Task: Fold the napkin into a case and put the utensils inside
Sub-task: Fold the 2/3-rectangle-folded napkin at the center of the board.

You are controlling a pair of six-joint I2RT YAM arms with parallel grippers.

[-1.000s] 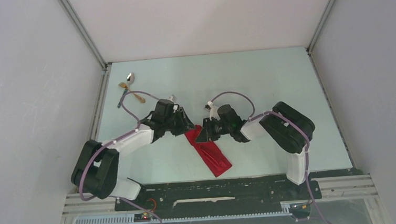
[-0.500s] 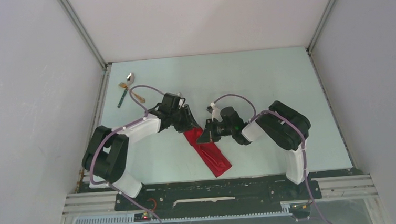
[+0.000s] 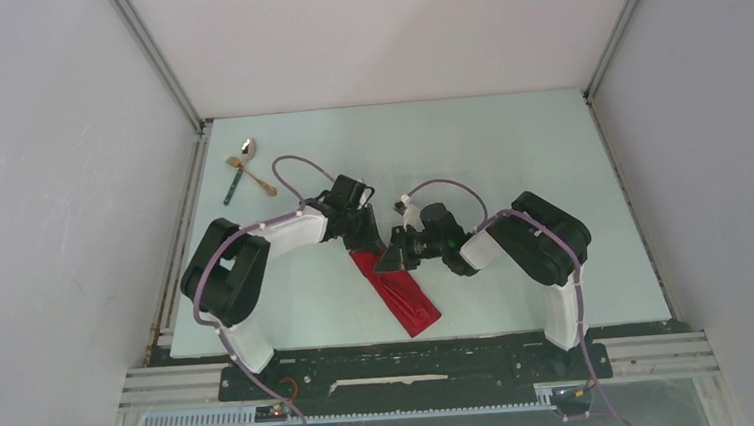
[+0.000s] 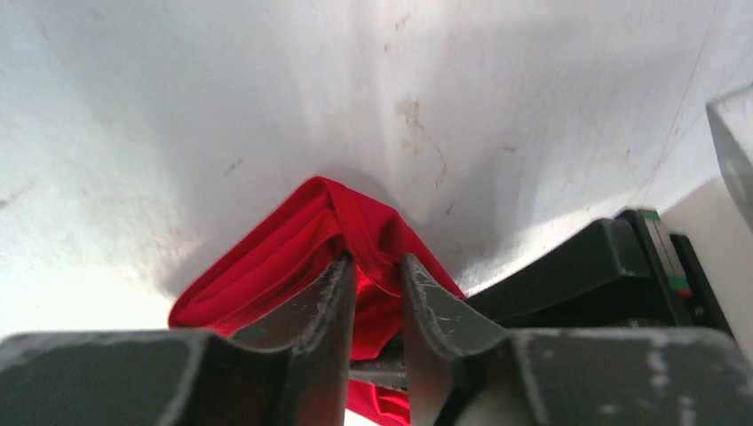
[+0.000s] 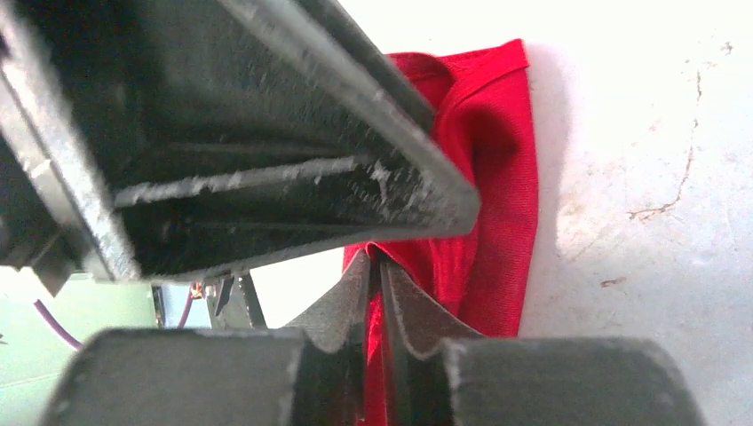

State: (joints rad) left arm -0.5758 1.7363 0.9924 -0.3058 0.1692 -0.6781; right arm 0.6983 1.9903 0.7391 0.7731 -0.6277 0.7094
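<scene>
Pulling unevenly was the main risk. The left gripper was closed on a fold at the far end of the case. The right gripper was pinched almost shut on a cloth layer just beside it. The two sets of fingers sat nearly touching, so a collision was likely if either arm swung inward. A tug from one side alone would probably have dragged the case across the table or opened its folds. A thin pinch could also have slipped.

The case lay diagonally at table centre, its near end toward the arm bases. The utensils lay close together in the far-left corner, close to the table edge and the wall, which left little approach room there. Bare table showed to the right of the case and beyond it.
</scene>
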